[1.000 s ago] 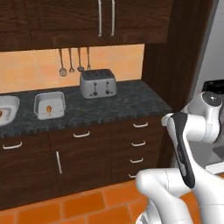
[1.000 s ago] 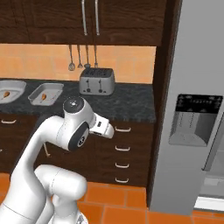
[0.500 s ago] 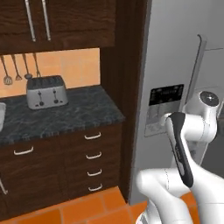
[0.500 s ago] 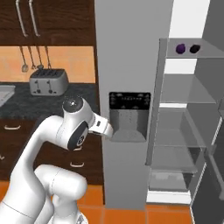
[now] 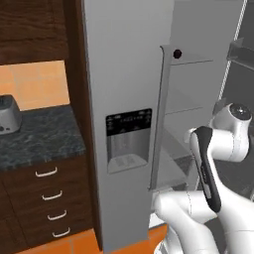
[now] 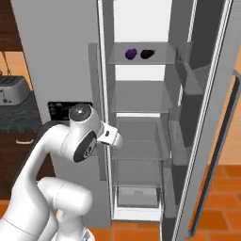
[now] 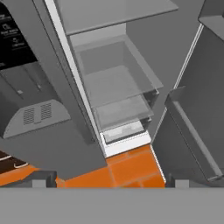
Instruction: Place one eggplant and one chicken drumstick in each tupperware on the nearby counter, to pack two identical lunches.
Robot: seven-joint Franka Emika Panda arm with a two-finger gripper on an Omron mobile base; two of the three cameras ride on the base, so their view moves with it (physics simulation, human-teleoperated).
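Here we are facing an open grey fridge (image 6: 56,56). Two small glossy dark-purple ovals, the eggplants (image 6: 131,53), are lying side by side on its top glass shelf (image 6: 141,60), just apart from each other; the left one is looking more violet, the right one (image 6: 147,53) nearly black. The shelves under them are standing bare. In the hand view our pincer (image 7: 107,180) is spreading its two dark fingertips (image 7: 40,179) wide and gripping nothing, and it is pointing down at the fridge's lower drawers (image 7: 118,109) and the orange floor (image 7: 127,168). To the left, the dark speckled countertop (image 5: 39,139) is carrying a silver toaster (image 5: 6,115).
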